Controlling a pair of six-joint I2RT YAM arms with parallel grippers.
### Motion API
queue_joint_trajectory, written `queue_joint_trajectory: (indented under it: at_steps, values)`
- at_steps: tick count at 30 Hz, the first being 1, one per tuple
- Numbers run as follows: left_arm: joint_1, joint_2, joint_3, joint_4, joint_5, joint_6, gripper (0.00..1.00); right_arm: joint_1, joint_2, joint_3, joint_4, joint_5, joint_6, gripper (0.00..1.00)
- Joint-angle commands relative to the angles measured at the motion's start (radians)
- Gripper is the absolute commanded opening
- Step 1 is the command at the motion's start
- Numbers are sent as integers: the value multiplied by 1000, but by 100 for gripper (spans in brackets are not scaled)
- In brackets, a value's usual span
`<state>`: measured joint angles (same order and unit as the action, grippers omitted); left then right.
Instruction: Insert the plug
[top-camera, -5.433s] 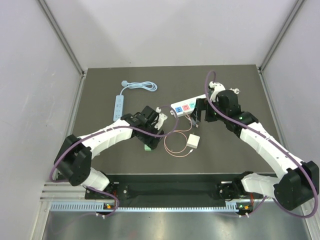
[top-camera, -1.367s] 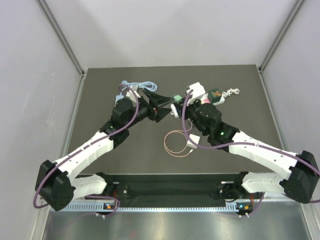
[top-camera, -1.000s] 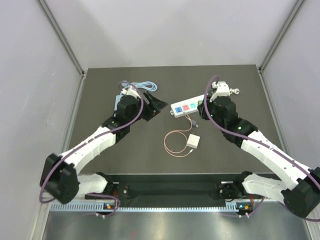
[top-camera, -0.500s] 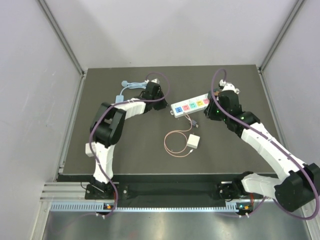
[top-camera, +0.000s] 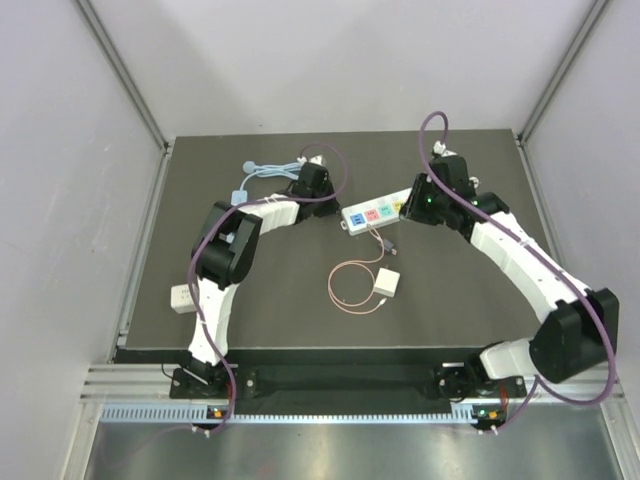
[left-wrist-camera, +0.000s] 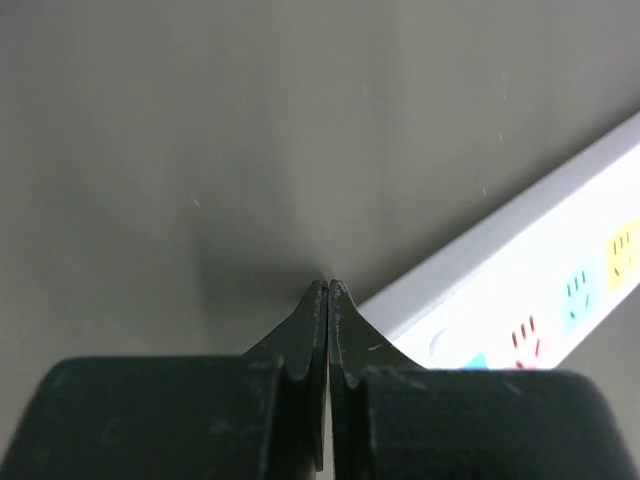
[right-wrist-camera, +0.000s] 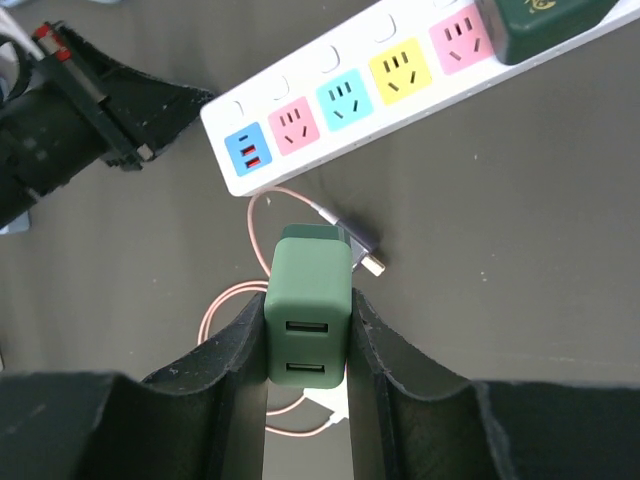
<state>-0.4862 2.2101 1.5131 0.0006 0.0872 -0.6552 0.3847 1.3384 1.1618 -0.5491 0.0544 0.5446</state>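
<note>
A white charger (top-camera: 387, 284) and a looped pink cable (top-camera: 345, 290) lie nearest on the table. Beyond them the right gripper (right-wrist-camera: 308, 312) clamps the green plug (right-wrist-camera: 310, 270) in the air, just short of the power strip (right-wrist-camera: 350, 95). Left of the strip's left end, the left gripper (left-wrist-camera: 328, 292) is pinched together on nothing.

Your left arm (top-camera: 225, 255) folds at the elbow and reaches to the far middle, its claw (left-wrist-camera: 328, 290) pinched fully together, holding nothing. Your right arm (top-camera: 520, 255) stretches far and leftward, its claw (right-wrist-camera: 308, 325) clamped on the green plug (right-wrist-camera: 310, 270) between its 2 fingers.
</note>
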Motion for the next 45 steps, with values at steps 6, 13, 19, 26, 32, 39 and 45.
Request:
queue_joint_trajectory:
  at_steps: [6,13,19,26,32,39,45]
  values:
    - [-78,-119,-183,-71,-32,-21,0,-13,179,180,-107,13,21,0]
    - [-115,-262,-289,-116,-110,-41,0,-29,358,328,-189,100,103,0]
    - [-115,-488,-290,-249,-273,34,1,-43,502,495,-271,110,234,0]
    - [-118,-782,-337,-313,-256,101,58,-75,605,601,-347,96,405,0]
    - [-114,-970,-361,-379,-312,201,98,-78,648,644,-393,81,494,0]
    - [-114,-1086,-450,-332,-362,229,99,-99,663,636,-414,47,537,0]
    - [-115,-1055,-449,-343,-371,238,98,-107,689,656,-359,18,581,0]
